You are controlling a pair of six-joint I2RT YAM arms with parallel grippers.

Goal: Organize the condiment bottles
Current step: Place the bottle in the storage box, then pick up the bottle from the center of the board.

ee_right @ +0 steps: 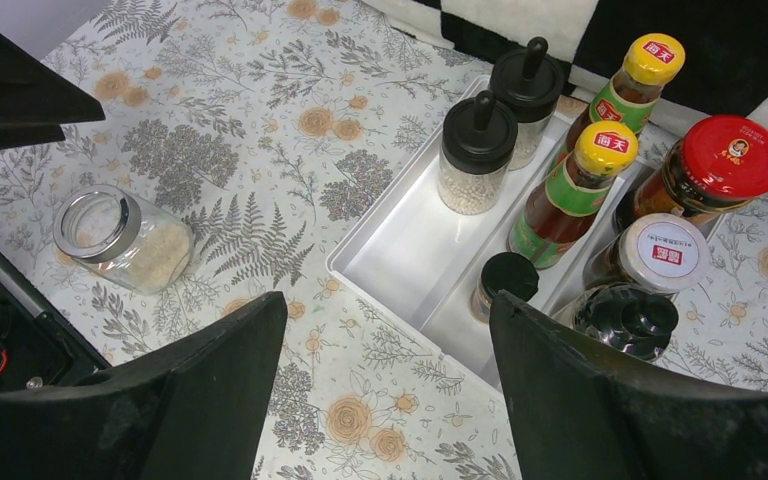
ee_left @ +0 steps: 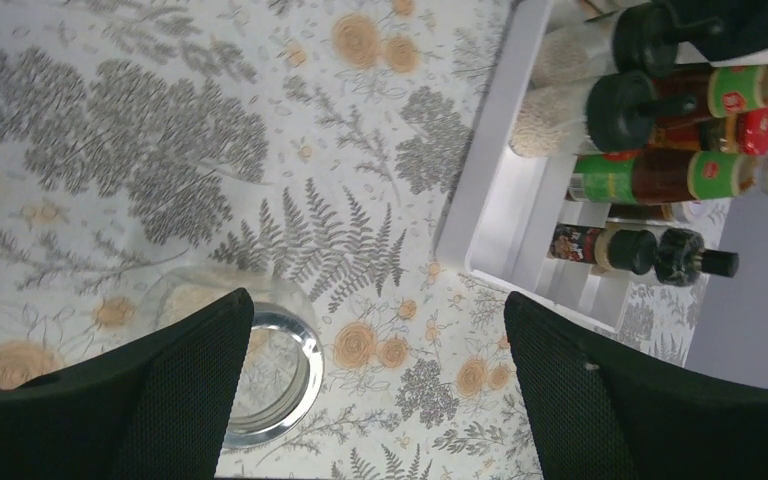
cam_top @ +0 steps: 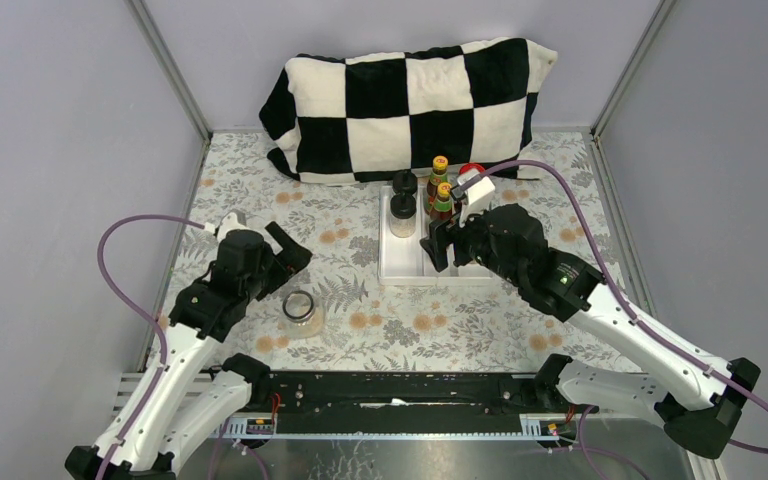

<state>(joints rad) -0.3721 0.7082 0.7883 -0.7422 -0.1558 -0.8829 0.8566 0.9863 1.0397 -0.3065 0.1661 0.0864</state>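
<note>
With the slim yellow-capped sauce bottles (ee_right: 572, 190) and other jars already grouped in the white rectangular tray (ee_right: 400, 250), the squat clear glass jar (cam_top: 301, 310) sits outside it on the floral cloth, near the left gripper (ee_left: 375, 390); that gripper and the right gripper (ee_right: 385, 390) both hang released and empty.

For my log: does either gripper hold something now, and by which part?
Nothing is held; the left gripper and the right gripper both stand open.

Clear glass jar (ee_right: 130, 243), glossy white tray (ee_right: 400, 255)
</note>
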